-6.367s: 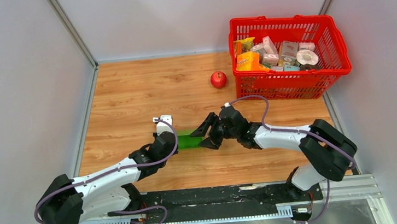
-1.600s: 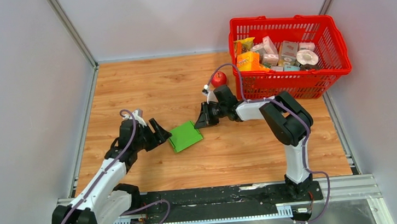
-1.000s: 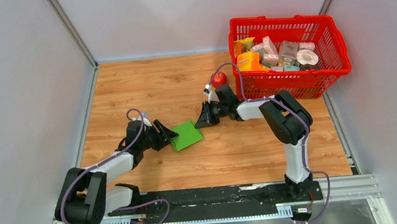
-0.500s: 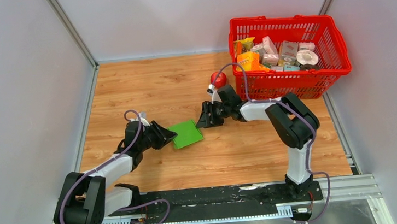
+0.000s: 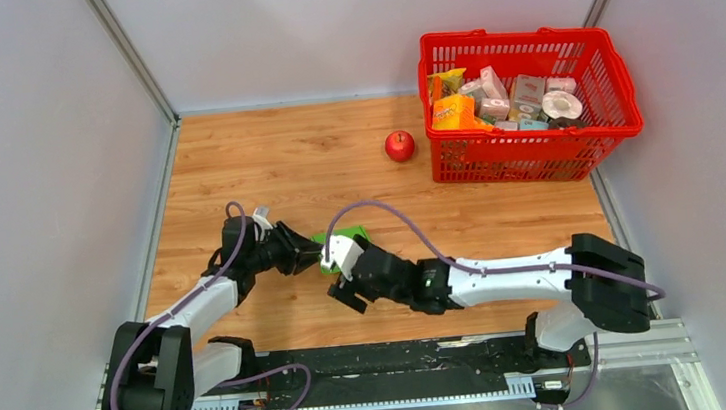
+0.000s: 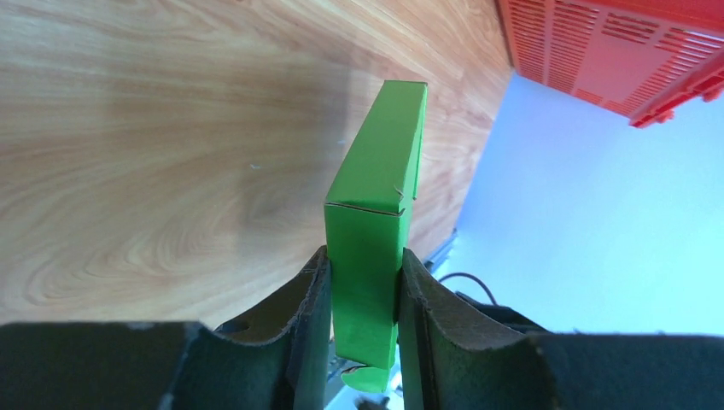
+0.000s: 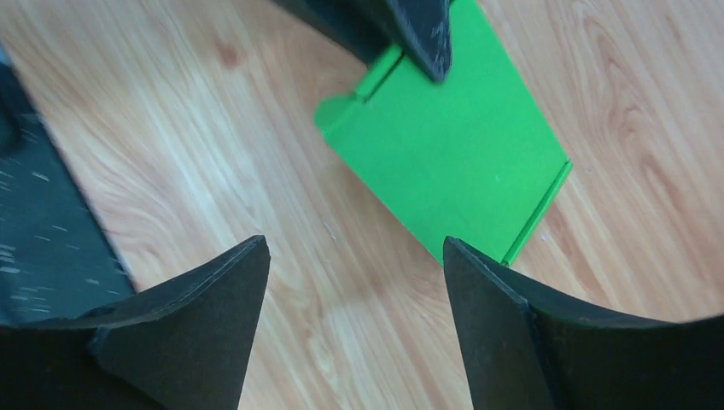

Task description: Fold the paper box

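The paper box (image 5: 348, 235) is a bright green shallow box at the table's middle. My left gripper (image 5: 312, 254) is shut on its left end. In the left wrist view the box (image 6: 376, 171) stands edge-on between my fingers (image 6: 312, 290), pinched at the left gripper (image 6: 363, 286). My right gripper (image 5: 343, 287) is open and empty just in front of the box. In the right wrist view the box (image 7: 452, 141) lies beyond the right gripper (image 7: 352, 248), with one left finger (image 7: 414, 21) on its far end.
A red apple (image 5: 398, 145) sits on the wooden table behind the box. A red basket (image 5: 535, 153) with several small printed packages stands at the back right, and its wall shows in the left wrist view (image 6: 615, 43). Grey walls enclose the table.
My right arm has swung from the far side of the box, near the apple, to its near side. My left gripper has closed on the box's left end.
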{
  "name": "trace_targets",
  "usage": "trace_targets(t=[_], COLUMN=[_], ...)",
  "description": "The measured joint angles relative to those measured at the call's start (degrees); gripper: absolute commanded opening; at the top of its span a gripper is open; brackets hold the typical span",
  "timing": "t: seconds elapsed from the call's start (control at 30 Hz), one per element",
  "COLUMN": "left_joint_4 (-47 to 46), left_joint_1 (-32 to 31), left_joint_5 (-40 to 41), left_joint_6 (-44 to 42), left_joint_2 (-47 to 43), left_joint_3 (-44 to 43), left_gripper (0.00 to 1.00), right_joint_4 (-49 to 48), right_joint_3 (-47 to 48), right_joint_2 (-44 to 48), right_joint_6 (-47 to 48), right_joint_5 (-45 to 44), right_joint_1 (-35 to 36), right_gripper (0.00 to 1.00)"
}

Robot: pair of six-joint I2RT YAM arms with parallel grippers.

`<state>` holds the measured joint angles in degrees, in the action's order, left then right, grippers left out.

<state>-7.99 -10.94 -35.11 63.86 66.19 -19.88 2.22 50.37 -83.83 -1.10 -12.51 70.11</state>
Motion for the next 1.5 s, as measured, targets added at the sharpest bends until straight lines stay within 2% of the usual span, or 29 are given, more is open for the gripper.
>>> trace_targets(t=[0.07,0.23,0.4,0.5,0.6,0.63,0.7,0.73,0.83,0.9,0.93,1.07,1.2,1.23,1.37,1.43,1.5], left_joint_4=[0.37,-0.13,-1.84,-1.97,-2.73,-2.95,-3.43,-3.76,-3.69,-2.62,-1.51,6.38,18.95,22.82,28.94,30.73,30.62], left_joint_1=[0.7,2.1,2.73,2.75,2.75,2.75,2.78,2.78,2.78,2.78,2.78,2.8,2.82,2.82,2.82,2.82,2.78], left_joint_5=[-1.6,-5.2,-8.13,-9.29,-10.14,-10.36,-10.95,-11.3,-11.13,-9.53,-8.55,-4.44,2.93,6.05,11.72,12.85,12.5], left_joint_6=[1.14,4.17,7.08,8.22,9.09,9.29,9.49,9.6,8.9,7.23,6.23,-0.44,-9.9,-12.9,-18.73,-21.31,-23.34], left_joint_2=[-0.7,-4.28,-5.68,-6.29,-6.67,-6.75,-6.93,-6.99,-8.46,-10.51,-11.85,-16.26,-23.04,-26.14,-32.7,-34.75,-34.6], left_joint_3=[0.0,0.33,3.06,4.09,4.09,4.09,4.09,4.09,4.09,4.09,3.98,1.92,-2.43,-3.69,-4.63,-4.61,-4.37], left_gripper=[0.25,0.25,0.25,0.25,0.27,0.29,0.34,0.42,0.57,0.61,0.7,0.72,0.73,0.69,0.57,0.51,0.5], right_joint_4=[-1.22,-5.81,-15.93,-24.76,-32.65,-34.73,-36.98,-37.73,-39.17,-39.58,-39.41,-35.32,-20.28,-16.28,-1.95,4.09,8.98], right_joint_3=[-2.25,-3.52,-4.63,-7.21,-9.38,-9.81,-10.38,-10.54,-10.97,-11.1,-11.1,-10.56,-5.99,-4.7,0.02,1.99,4.98], right_joint_2=[-0.94,-5.64,-9.68,-10.64,-12.0,-12.57,-13.03,-13.07,-13.07,-13.05,-13.0,-12.2,-10.16,-9.49,-6.95,-6.67,-6.71], right_joint_6=[4.85,14.14,22.14,27.69,32.72,34.32,36.26,36.94,37.86,37.81,37.68,34.6,25.35,22.91,12.83,9.33,7.45], right_joint_5=[-5.86,-17.7,-28.46,-34.07,-37.68,-38.6,-39.65,-39.93,-40.33,-40.33,-40.26,-40.28,-37.11,-34.77,-23.34,-15.98,-8.41], right_joint_1=[3.3,5.44,7.54,9.18,10.71,11.23,11.91,12.22,12.59,12.76,12.83,12.83,10.99,10.1,4.74,1.25,-2.82], right_gripper=[0.79,0.75,0.71,0.66,0.53,0.48,0.44,0.39,0.3,0.28,0.25,0.23,0.23,0.22,0.22,0.22,0.23])
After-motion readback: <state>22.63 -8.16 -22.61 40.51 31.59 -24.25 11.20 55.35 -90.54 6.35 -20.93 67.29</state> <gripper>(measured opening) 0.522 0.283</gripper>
